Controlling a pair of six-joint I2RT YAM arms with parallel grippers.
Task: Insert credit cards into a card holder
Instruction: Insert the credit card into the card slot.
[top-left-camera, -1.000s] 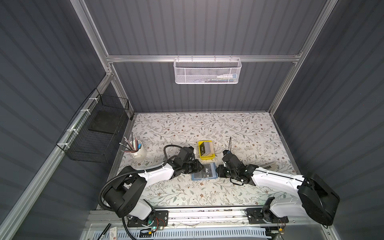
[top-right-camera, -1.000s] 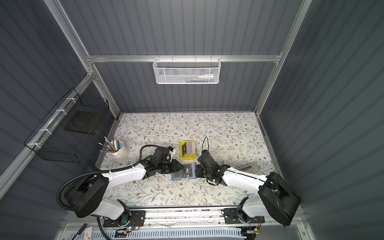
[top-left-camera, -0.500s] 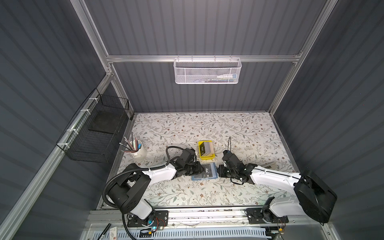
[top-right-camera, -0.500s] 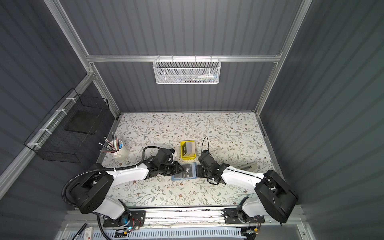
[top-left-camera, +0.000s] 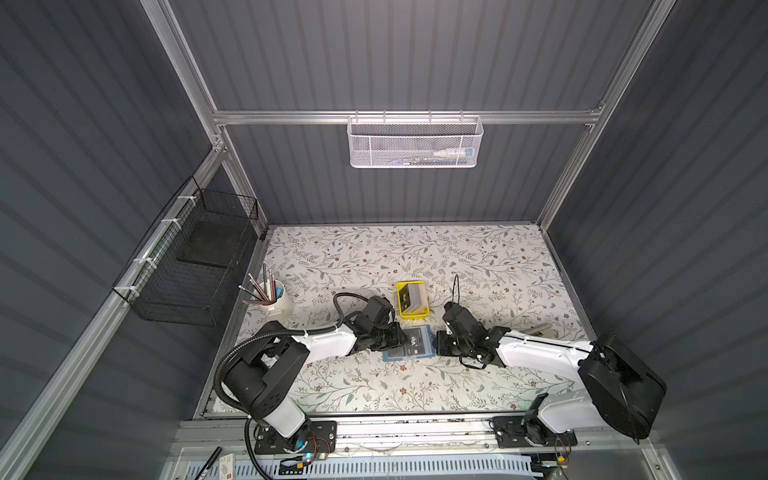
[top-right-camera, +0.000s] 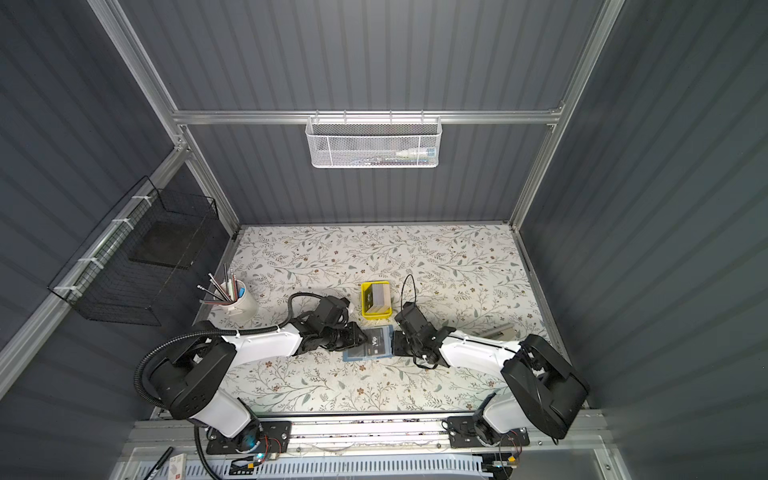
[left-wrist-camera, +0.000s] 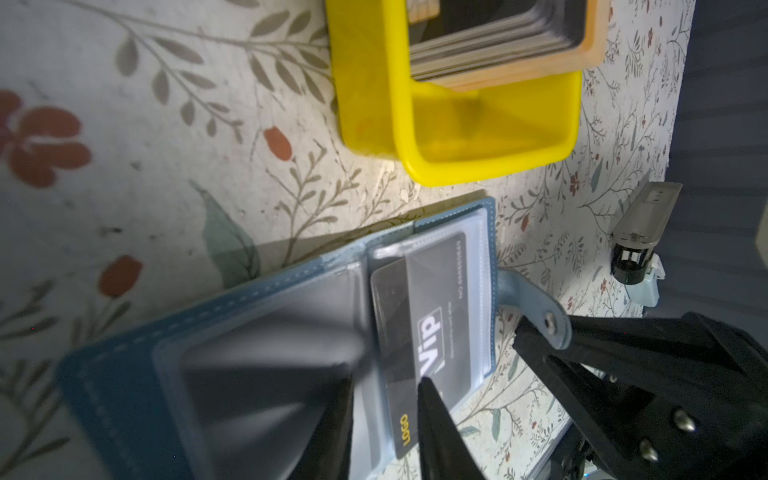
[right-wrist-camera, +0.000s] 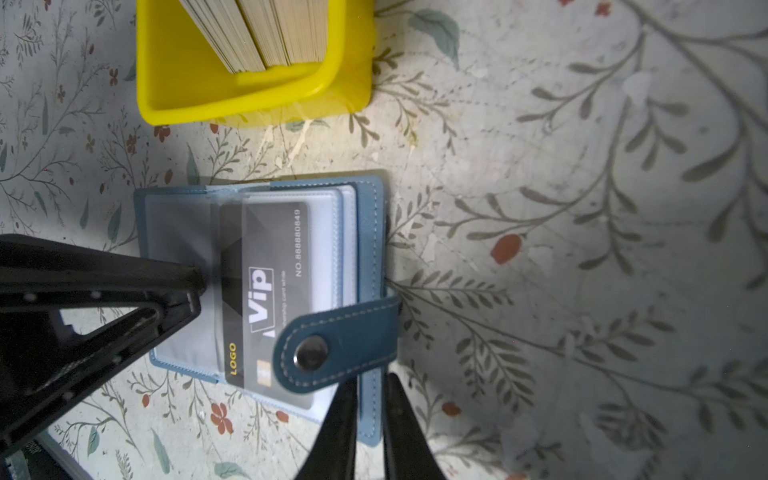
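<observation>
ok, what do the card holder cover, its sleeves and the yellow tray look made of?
card holder cover: blue leather or faux leather, matte, stitched edges.
sleeves: clear soft plastic, glossy, VIP card visible through.
yellow tray: likely moulded plastic, smooth, slightly translucent walls.

Left arm (top-left-camera: 328, 345) extends low and nearly level, left hand (top-left-camera: 402, 338) at the left edge of the card holder (top-left-camera: 397, 356), jaws narrowly parted; grip undetermined. Right arm (top-left-camera: 540, 353) reaches low from the opposite side, right hand (top-left-camera: 435, 347) slightly open at its right edge.
</observation>
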